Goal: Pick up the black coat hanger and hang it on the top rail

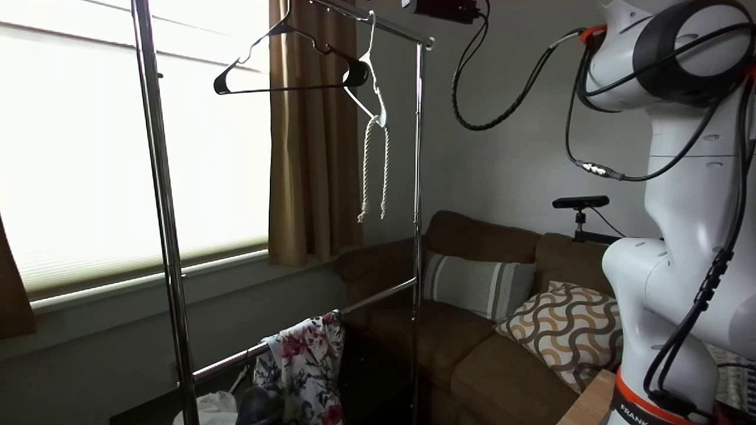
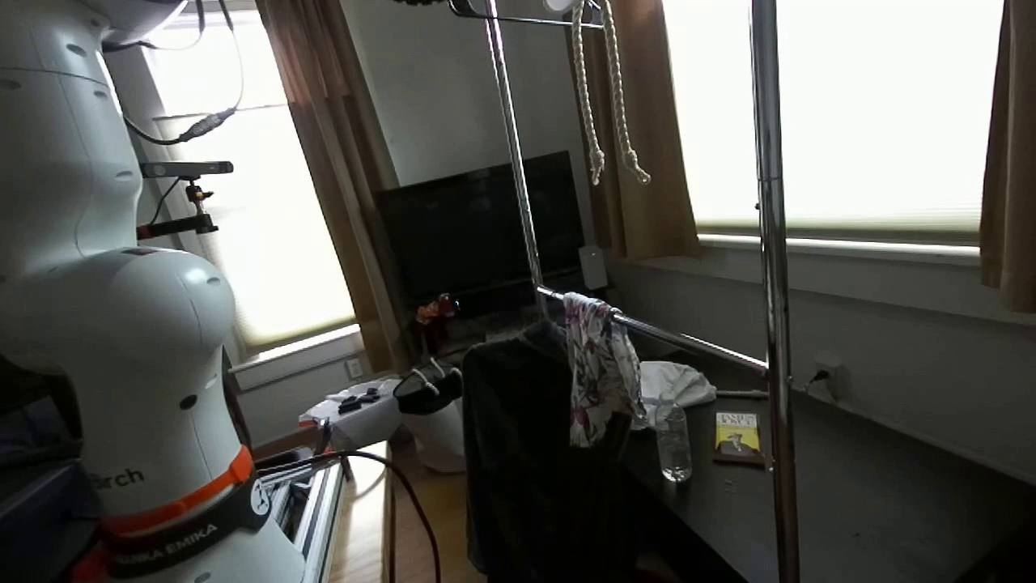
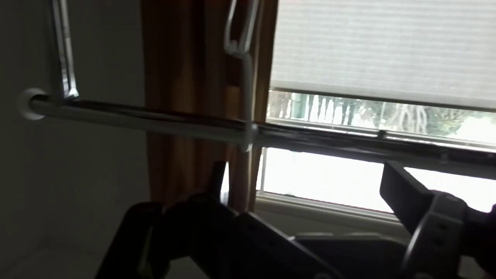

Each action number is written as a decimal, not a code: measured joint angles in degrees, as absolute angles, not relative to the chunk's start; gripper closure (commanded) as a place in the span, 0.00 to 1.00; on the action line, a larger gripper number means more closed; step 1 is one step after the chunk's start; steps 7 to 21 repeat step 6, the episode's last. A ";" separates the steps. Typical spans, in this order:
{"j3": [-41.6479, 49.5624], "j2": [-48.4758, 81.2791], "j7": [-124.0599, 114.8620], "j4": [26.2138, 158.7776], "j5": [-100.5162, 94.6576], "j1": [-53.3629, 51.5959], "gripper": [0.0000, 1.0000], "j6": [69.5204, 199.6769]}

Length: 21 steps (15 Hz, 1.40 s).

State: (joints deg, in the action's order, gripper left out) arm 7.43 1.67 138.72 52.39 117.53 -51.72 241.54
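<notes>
In an exterior view, the black coat hanger [image 1: 289,89] hangs near the top rail [image 1: 396,28]; its top goes out at the upper edge, so I cannot tell what carries it. Just beside it, a white hanger [image 1: 376,85] is hooked on this rail, with rope [image 1: 365,165] hanging from it. My arm [image 1: 679,177] stands at the right edge.

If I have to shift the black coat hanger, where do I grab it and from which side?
Probably take the black coat hanger by its neck, below the hook: it broadens there, midway between the sloping shoulders, so it should tip least. Come from the side away from the window, where the arm stands, jaws spanning both faces.
</notes>
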 measured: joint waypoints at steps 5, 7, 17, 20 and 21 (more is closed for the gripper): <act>10.73 -3.29 136.65 65.12 104.12 -48.91 0.00 241.54; 11.14 -4.25 136.62 67.89 102.15 -47.77 0.00 241.54; 11.14 -4.25 136.62 67.89 102.15 -47.77 0.00 241.54; 11.14 -4.25 136.62 67.89 102.15 -47.77 0.00 241.54; 11.14 -4.25 136.62 67.89 102.15 -47.77 0.00 241.54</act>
